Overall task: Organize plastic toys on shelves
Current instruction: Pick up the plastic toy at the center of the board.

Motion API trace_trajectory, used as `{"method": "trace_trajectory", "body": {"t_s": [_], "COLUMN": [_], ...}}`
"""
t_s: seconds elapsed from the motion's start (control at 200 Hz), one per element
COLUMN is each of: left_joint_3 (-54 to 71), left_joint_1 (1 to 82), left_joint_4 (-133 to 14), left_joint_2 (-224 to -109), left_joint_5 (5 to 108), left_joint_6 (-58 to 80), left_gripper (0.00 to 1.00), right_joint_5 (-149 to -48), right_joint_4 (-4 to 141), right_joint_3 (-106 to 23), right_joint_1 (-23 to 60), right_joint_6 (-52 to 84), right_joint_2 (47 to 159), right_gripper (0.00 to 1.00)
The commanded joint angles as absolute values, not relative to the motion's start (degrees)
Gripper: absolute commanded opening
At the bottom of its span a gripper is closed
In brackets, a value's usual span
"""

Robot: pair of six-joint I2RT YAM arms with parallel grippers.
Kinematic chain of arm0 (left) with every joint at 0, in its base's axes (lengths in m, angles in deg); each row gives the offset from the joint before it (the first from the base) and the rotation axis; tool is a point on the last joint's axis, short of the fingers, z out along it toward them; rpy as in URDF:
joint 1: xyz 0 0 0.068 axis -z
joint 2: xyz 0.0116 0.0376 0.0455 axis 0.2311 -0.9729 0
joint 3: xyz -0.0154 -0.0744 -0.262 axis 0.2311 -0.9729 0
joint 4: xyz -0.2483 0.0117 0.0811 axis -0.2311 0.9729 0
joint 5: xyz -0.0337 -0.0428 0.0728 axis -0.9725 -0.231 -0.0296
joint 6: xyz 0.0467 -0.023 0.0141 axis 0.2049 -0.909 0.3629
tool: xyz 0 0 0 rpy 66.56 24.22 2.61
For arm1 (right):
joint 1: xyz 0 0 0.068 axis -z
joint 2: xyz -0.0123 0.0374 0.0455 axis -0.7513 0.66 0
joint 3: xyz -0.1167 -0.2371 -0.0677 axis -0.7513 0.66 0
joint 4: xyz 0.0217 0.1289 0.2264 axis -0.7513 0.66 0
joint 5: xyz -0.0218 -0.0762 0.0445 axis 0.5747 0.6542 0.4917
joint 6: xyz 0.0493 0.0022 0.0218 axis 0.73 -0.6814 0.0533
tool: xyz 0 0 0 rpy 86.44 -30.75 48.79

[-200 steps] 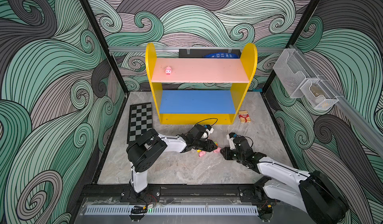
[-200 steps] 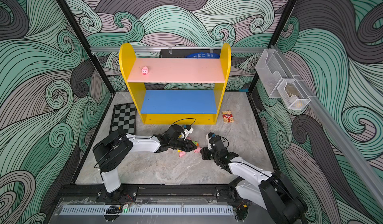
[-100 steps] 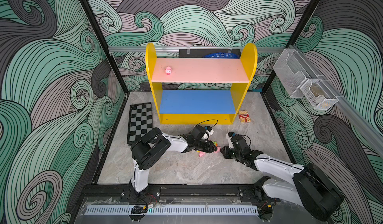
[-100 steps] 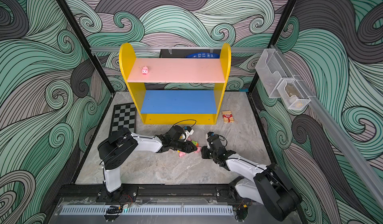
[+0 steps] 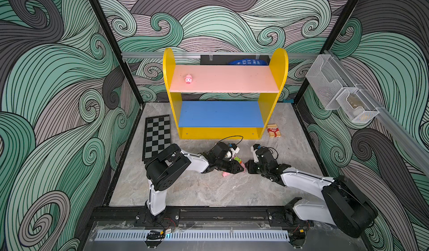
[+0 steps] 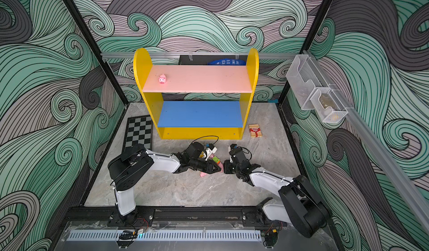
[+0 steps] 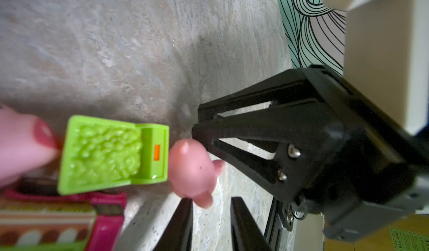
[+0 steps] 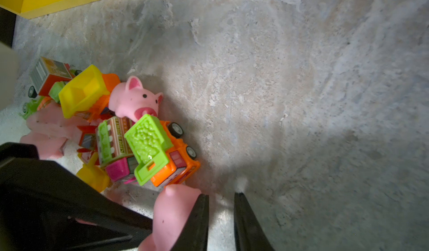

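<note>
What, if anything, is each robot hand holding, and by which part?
Nothing is held. The left hand and right hand each show bare floor between slightly parted fingers; a pink pig lies beside them, ungripped.

In both top views the toy pile lies mostly hidden under the two arms, its pieces too small to tell apart; a blue object behind the shelves shows only its upper edge; in the left wrist view a blurred pig and a pink vehicle run off the frame, and the left end effector shows only its fingertips; in the right wrist view a second pig is cut by the edge.
</note>
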State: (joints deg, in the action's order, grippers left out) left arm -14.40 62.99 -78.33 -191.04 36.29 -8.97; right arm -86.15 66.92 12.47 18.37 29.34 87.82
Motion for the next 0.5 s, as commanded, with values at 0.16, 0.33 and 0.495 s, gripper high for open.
{"method": "trace_trajectory", "body": {"t_s": [0.16, 0.33, 0.495], "left_joint_3": [-13.5, -14.1, -17.0], "left_joint_1": [62.1, 60.4, 57.1], "left_joint_4": [-68.0, -61.3, -57.6], "left_joint_2": [-184.7, -179.3, -173.3], "left_joint_5": [39.8, 44.9, 50.2], "left_joint_6": [-4.8, -1.9, -0.8], "left_gripper": [0.41, 0.41, 0.41], "right_joint_5": [-81.7, -86.6, -93.6], "right_joint_4": [69.9, 71.3, 71.3], "right_joint_3": [12.8, 12.8, 13.4], "right_joint_1": [17.8, 17.8, 17.8], "right_joint_6": [28.6, 26.7, 25.2], "right_joint_2": [82.9, 79.7, 77.9], "right_gripper": [0.36, 0.37, 0.39]}}
